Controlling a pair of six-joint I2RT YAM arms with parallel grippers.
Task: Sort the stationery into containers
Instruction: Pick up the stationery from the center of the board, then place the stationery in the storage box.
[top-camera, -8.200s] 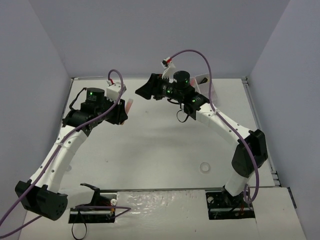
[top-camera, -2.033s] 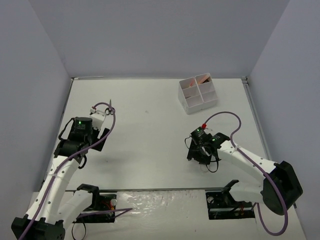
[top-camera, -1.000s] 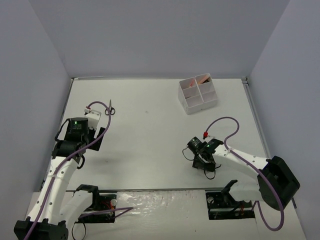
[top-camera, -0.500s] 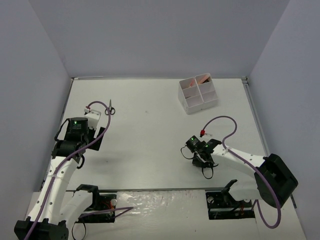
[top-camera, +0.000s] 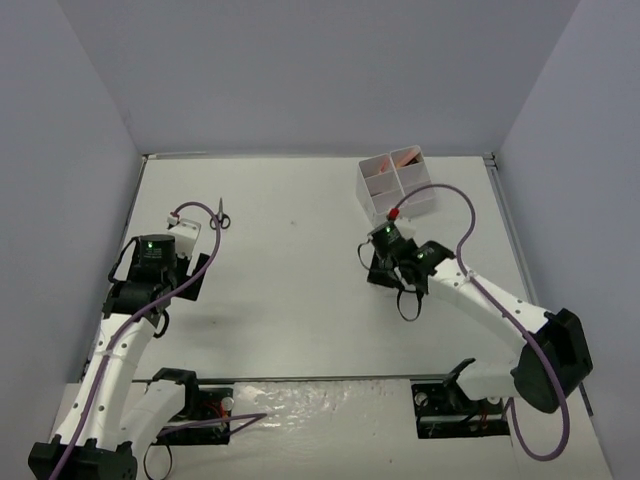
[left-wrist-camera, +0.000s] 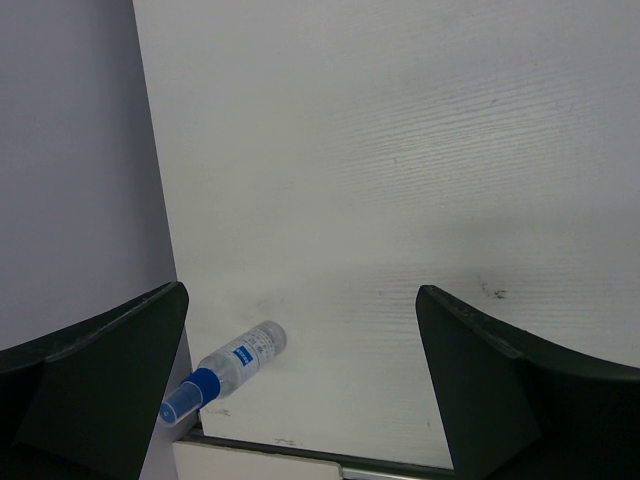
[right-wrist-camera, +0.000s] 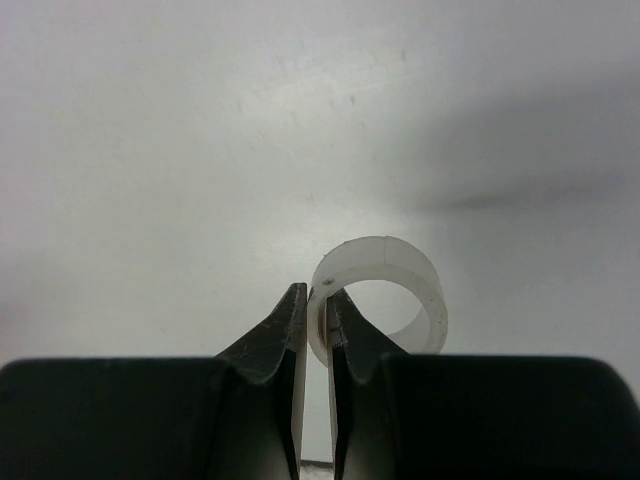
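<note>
Right gripper (right-wrist-camera: 318, 300) pinches the translucent white tape ring (right-wrist-camera: 385, 255) by its wall, mid-frame.
Edgewise grip suits dropping it into the white compartmented plastic box (top-camera: 405, 208), upper right; left gripper (left-wrist-camera: 300, 295) hangs spread wide.

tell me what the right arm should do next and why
Probably swing over the organiser box and stop above a compartment: the right gripper is shut on the wall of the white tape ring, and in the top view the box stands close ahead of it.
</note>
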